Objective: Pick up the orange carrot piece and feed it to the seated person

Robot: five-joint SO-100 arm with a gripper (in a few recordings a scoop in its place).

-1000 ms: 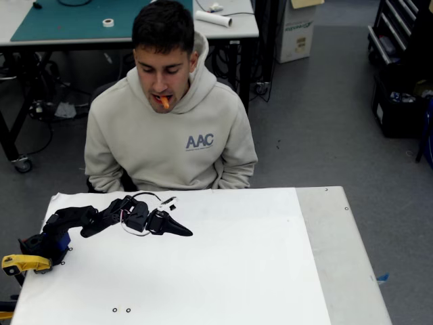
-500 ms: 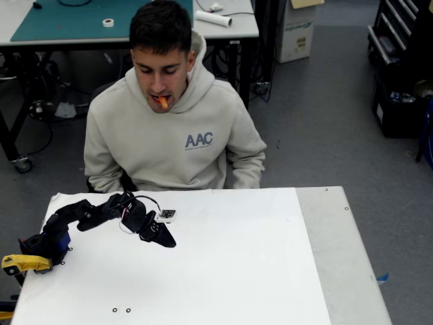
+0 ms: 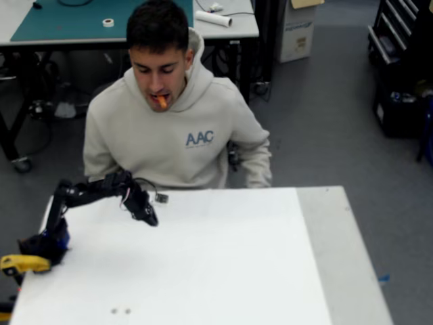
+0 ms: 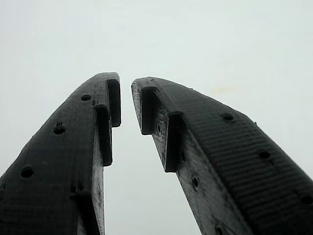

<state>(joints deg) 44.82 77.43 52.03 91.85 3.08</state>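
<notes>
One carrot piece (image 3: 160,101) shows in the fixed view, held in the mouth of the person (image 3: 172,128), with its orange end poking out between the lips. There is one person, seated behind the far edge of the table (image 3: 257,271), in a light hoodie with "AAC" on the chest, head bowed toward the tabletop.

One black arm (image 3: 84,194) stands at the table's left side in the fixed view, bent up from its blue base and reaching right. Its gripper (image 3: 150,219) points down over the white tabletop, near the far edge and just in front of the person's chest, well apart from the carrot. A yellow handle (image 3: 20,264) lies by the arm's base at the table's left edge.

The wrist view gives what the fixed view is too small to tell: the two black fingers (image 4: 73,147) stand slightly apart, a narrow gap at the tips that widens toward the base, and nothing lies between them. Behind them is plain white surface.

The fixed view alone takes in the room: one second table (image 3: 81,24) with a green mat behind the person, bearing one tape roll (image 3: 108,22), and one cardboard box (image 3: 298,30) on the grey floor.
</notes>
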